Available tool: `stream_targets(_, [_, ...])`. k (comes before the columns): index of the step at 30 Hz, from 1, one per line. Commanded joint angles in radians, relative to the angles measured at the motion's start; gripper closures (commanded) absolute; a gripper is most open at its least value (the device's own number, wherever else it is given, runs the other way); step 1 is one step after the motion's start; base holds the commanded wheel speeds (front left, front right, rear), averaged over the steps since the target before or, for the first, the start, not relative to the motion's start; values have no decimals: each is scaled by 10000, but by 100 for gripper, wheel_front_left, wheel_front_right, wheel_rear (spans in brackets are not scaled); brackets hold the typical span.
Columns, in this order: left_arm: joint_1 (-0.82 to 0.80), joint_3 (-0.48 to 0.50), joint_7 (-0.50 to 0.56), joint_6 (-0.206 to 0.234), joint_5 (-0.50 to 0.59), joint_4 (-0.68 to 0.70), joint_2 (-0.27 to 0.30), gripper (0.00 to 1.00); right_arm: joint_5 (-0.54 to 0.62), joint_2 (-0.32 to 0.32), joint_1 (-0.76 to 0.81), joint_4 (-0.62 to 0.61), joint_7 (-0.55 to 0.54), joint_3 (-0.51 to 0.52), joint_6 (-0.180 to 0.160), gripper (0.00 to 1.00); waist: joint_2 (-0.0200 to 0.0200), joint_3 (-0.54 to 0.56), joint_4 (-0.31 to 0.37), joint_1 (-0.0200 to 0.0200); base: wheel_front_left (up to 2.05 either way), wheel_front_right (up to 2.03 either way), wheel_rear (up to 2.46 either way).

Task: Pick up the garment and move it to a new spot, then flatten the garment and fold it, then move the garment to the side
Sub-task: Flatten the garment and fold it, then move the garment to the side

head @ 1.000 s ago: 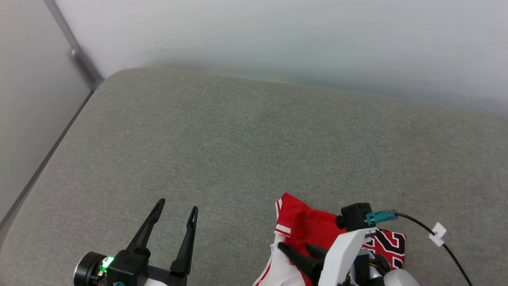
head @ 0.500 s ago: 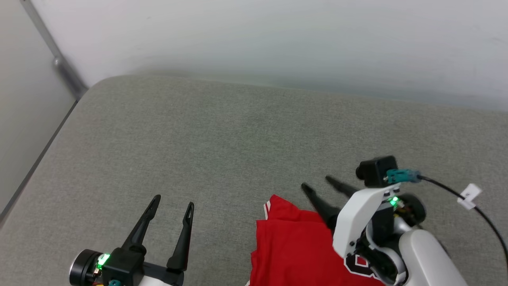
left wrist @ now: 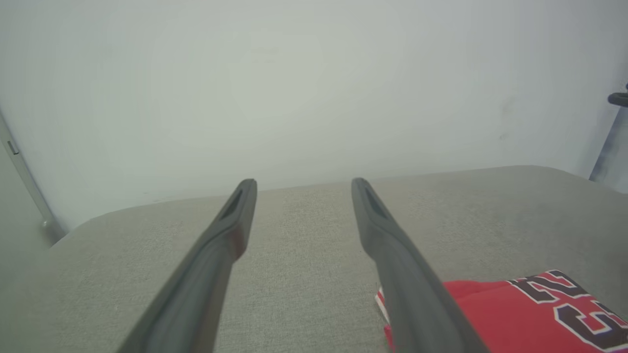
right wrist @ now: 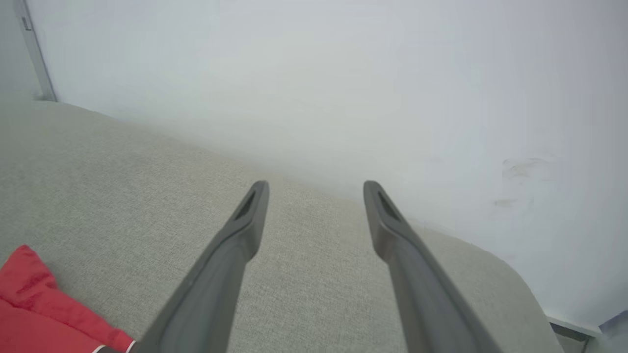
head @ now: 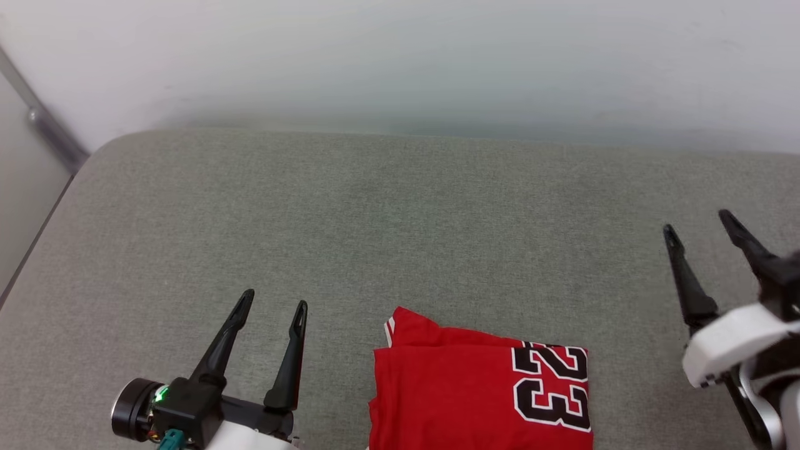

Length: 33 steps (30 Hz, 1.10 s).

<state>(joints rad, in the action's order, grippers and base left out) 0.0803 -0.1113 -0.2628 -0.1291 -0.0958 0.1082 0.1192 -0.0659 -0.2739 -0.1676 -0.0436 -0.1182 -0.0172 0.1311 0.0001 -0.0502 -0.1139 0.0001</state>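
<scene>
The garment (head: 462, 394) lies folded into a red rectangle at the bottom middle of the head view, with a black "23" outlined in white on its right part and a bit of striped trim at its upper left corner. Its edge also appears in the left wrist view (left wrist: 530, 309) and the right wrist view (right wrist: 34, 304). My left gripper (head: 275, 300) hovers open to the left of the garment, apart from it. My right gripper (head: 697, 222) stands open well to the right, clear of the cloth and holding nothing.
The garment rests on a grey fabric-covered surface (head: 375, 219) with rounded corners. A pale wall (head: 400, 56) rises right behind its far edge. A grey metal strip (head: 44, 125) runs down the wall at the far left corner.
My right gripper has let go of the garment, opened, and swung away to the right. The garment now lies flat and folded. The head view has also shifted a little.
</scene>
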Motion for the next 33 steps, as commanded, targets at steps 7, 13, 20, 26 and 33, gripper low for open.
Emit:
stream_targets(7, [172, 304, -24, -14, -541, 225, -188, 0, -164, 944, 1734, -990, 1506, 1125, -6, 0, -1, -23, 181, -1, 0, 0, 0])
stream_targets(13, [329, 114, -24, -14, -623, 180, -176, 0, -179, 1521, 2569, -1231, 2094, 1222, -6, 0, -1, -29, 222, -1, 0, 0, 0])
stream_targets(20, [320, -45, -24, -14, -600, -23, -175, 0, -45, 1706, 2741, -946, 2171, 941, -6, 0, -1, -13, 205, -1, 0, 0, 0])
stream_targets(26, [258, -43, -24, -15, -597, -110, -132, 0, -37, 1778, 2704, -884, 2159, 920, -6, 0, -1, -1, 146, -1, 0, 0, 0])
stream_targets(33, [237, -96, -24, -15, -511, -159, -138, 0, -59, 1763, 2741, -822, 2074, 936, -6, 0, -1, -4, 103, -1, 0, 0, 0])
